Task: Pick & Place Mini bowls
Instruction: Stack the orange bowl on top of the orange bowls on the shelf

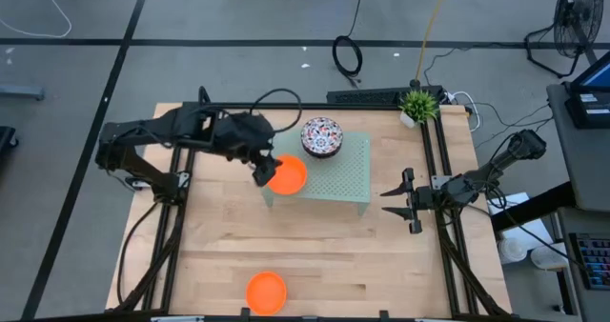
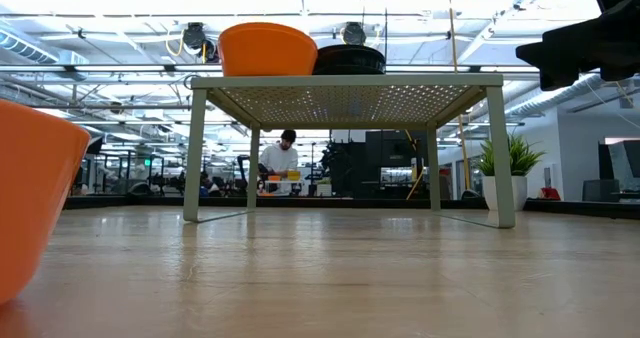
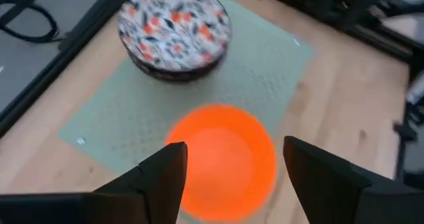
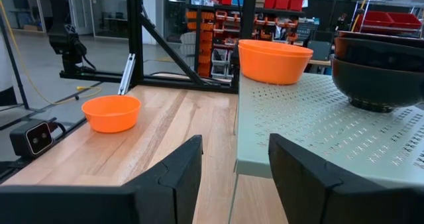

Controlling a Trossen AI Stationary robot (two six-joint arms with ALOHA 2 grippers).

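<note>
One plain orange mini bowl (image 1: pixel 289 175) sits on the near-left corner of the pale green rack (image 1: pixel 345 174). A stack of floral mini bowls (image 1: pixel 321 136) stands on the rack's far part. A second orange bowl (image 1: pixel 266 291) rests on the table by the near edge. My left gripper (image 3: pixel 235 146) is open over the rack's orange bowl (image 3: pixel 225 161), one finger on each side of it and apart from it. My right gripper (image 1: pixel 393 202) is open and waits to the right of the rack, pointing at it (image 4: pixel 318 128).
The rack stands on four thin legs (image 2: pixel 195 153) with free room beneath it. A small potted plant (image 1: pixel 417 103) and a power strip (image 1: pixel 367 97) sit at the far edge. Dark frame rails (image 1: pixel 443 170) run along both sides. A person (image 2: pixel 280 158) stands far behind the table.
</note>
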